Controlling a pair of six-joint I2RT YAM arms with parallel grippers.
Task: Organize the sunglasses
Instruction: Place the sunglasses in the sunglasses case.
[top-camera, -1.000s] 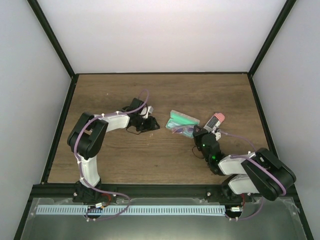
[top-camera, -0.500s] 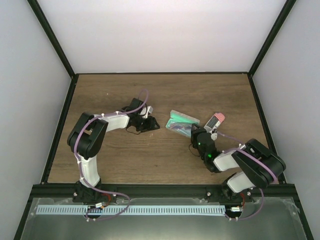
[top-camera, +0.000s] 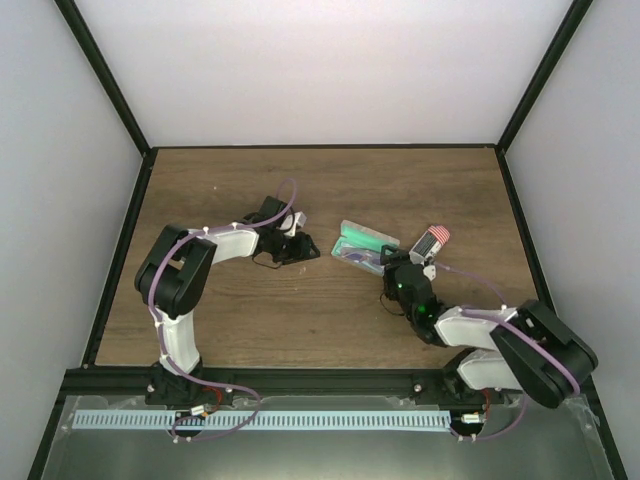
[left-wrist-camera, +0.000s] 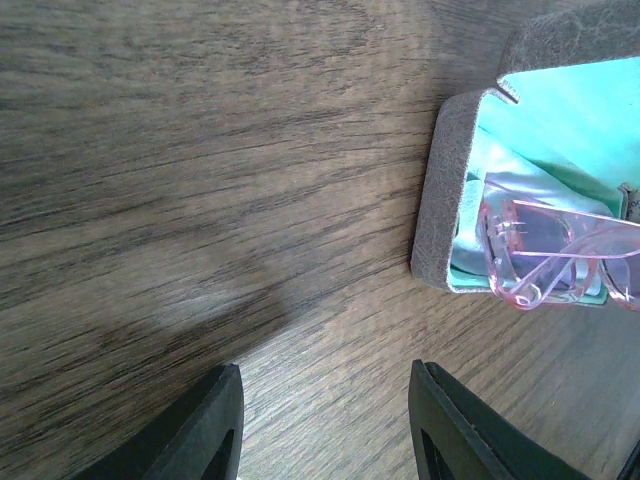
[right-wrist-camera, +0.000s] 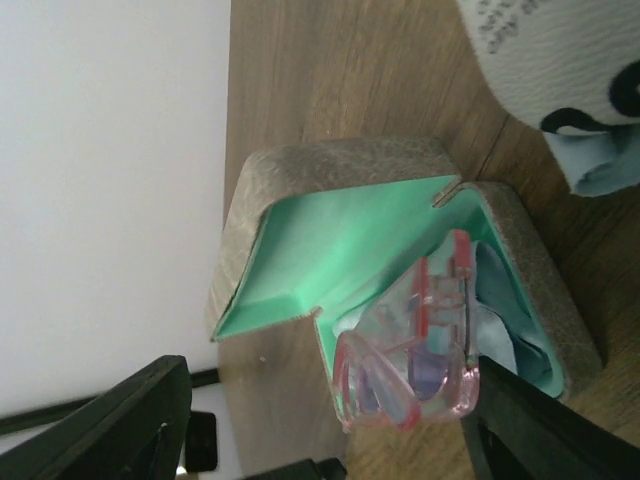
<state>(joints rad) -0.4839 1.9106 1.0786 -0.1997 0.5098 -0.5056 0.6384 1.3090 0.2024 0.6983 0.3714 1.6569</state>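
Note:
The pink-framed sunglasses (right-wrist-camera: 420, 370) with purple lenses lie folded at the near end of an open grey felt case (right-wrist-camera: 330, 230) with mint lining, partly over its rim, on a light blue cloth (right-wrist-camera: 500, 300). My right gripper (right-wrist-camera: 330, 380) is open around them; one finger (right-wrist-camera: 545, 430) is right beside the frame and the other stands well away. In the top view the right gripper (top-camera: 390, 268) is at the case (top-camera: 365, 238). My left gripper (left-wrist-camera: 325, 370) is open over bare wood, left of the case (left-wrist-camera: 440, 190) and the sunglasses (left-wrist-camera: 550, 260). A thin black loop (top-camera: 265, 262), the gripper's own cable, lies by the left gripper (top-camera: 300, 250).
A pink-striped oval case (top-camera: 432, 240) stands just right of the open case. In the right wrist view a white patterned case (right-wrist-camera: 560, 60) sits beyond it with a blue cloth (right-wrist-camera: 600, 165) under it. Black frame rails border the wooden table (top-camera: 320, 180).
My right gripper has moved a little toward the case and opened its jaws wide, letting go of the pink sunglasses there. The left arm has stayed still.

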